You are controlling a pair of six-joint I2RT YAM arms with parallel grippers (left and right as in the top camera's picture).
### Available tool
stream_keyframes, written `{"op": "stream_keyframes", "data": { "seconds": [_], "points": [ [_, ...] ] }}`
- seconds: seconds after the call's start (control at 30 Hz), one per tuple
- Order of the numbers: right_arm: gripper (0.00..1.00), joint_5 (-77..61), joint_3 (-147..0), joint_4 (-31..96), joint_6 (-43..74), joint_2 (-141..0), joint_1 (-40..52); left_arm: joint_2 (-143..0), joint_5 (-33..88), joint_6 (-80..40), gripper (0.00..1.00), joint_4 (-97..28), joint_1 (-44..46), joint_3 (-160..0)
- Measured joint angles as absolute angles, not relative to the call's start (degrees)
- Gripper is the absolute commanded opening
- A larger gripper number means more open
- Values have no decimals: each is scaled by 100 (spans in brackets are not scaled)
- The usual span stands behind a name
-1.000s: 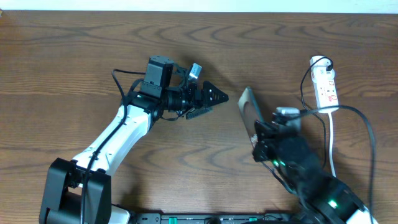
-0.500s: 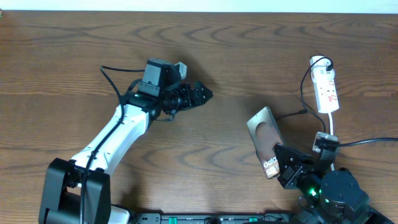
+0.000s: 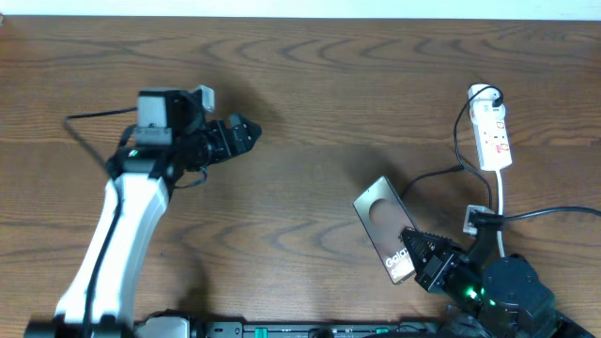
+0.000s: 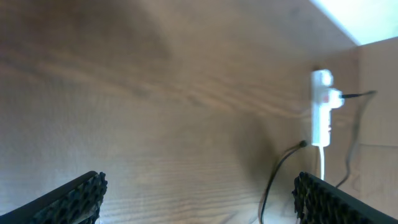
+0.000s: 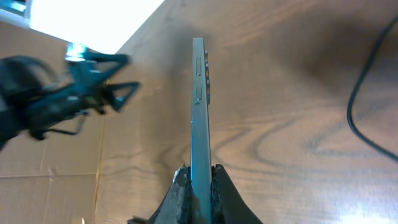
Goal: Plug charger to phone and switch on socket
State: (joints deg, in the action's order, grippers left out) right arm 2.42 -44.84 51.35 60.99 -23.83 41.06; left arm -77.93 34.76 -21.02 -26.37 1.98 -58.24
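Note:
The phone (image 3: 380,223) hangs tilted above the table at the front right, its grey-brown screen side with "Galaxy" lettering facing up. My right gripper (image 3: 413,252) is shut on its near end; the right wrist view shows the phone (image 5: 199,106) edge-on, clamped at the right gripper (image 5: 199,169). The charger (image 3: 434,176), a thin black cable, lies on the table between the phone and the socket (image 3: 492,134), a white strip at the far right. My left gripper (image 3: 246,134) hovers open at the far left with nothing in it. Its wide-apart fingers (image 4: 74,199) frame the socket (image 4: 322,118) and charger (image 4: 280,168) far off.
A white cord (image 3: 500,202) runs from the socket toward the front edge, beside thicker black arm cables (image 3: 554,211). Bare wood lies between the two arms. The left arm (image 5: 74,93) shows at the left of the right wrist view.
My left arm has swung left, away from the phone. My right gripper has drawn the phone toward the front edge, and its screen face now shows from above.

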Motion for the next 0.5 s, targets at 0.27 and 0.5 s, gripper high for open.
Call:
{"op": "stream_keyframes", "data": {
  "seconds": [0.27,0.5],
  "points": [
    [1,183,-4484,5535,6281,-2381,4106,-6340,3476,-1796,97,-2663,187,-5824],
    [1,248,-4484,5590,6270,-1951,4106,-5732,3476,-1817,97,-2683,187,-5824]
  ]
}}
